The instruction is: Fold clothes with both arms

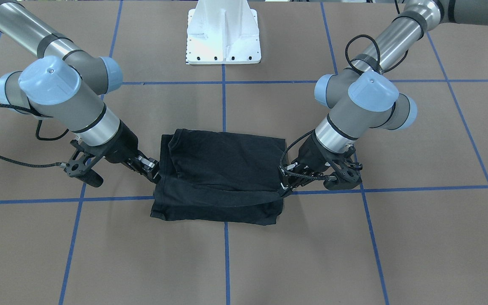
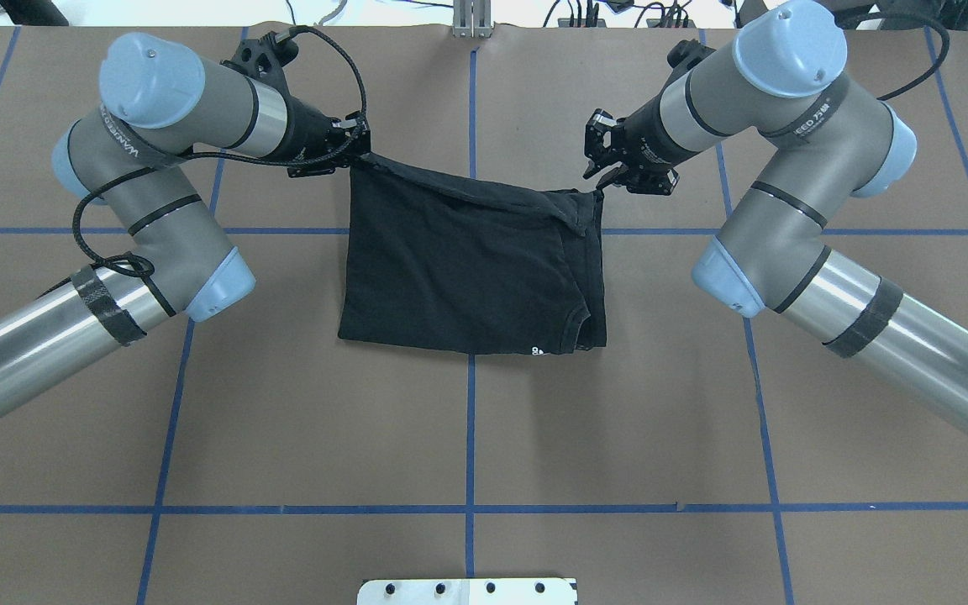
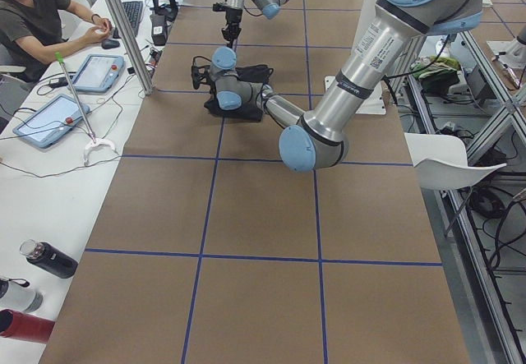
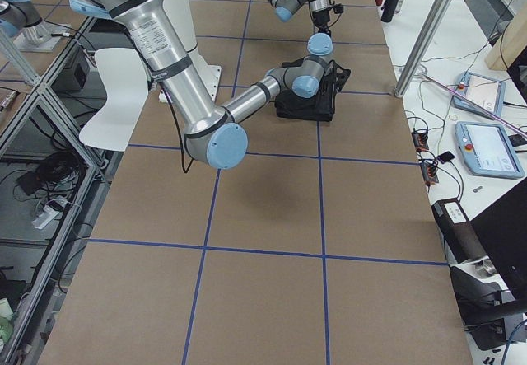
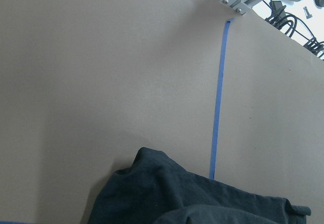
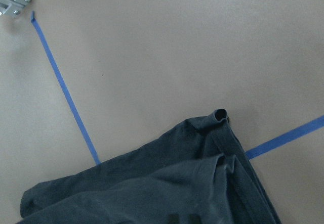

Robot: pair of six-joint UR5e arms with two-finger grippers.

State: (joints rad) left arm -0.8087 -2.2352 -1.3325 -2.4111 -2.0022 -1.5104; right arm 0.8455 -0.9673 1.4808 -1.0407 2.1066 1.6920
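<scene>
Black cotton is pinched in the left pincer [image 2: 356, 153], which is closed on the far left corner of the T-shirt [image 2: 467, 269]. The right pincer [image 2: 602, 178] is set at the far right corner. Its jaws are partly hidden, but it is opening and has let go of the cloth.

From both pincers the rest of the garment lies on the near side, towards the robot. It is spread on the brown bench [image 2: 467, 420] across the central blue tape line [image 2: 470, 437]. The held edge runs left to right and is raised slightly off the layers beneath. The garment is already folded into a rough rectangle, a little wider than deep.

The garment is judged to stay where it lies, with no further carry, since the left pincer is beginning to open as well. Neither arm is nearer, since each is matched to its own corner.
</scene>
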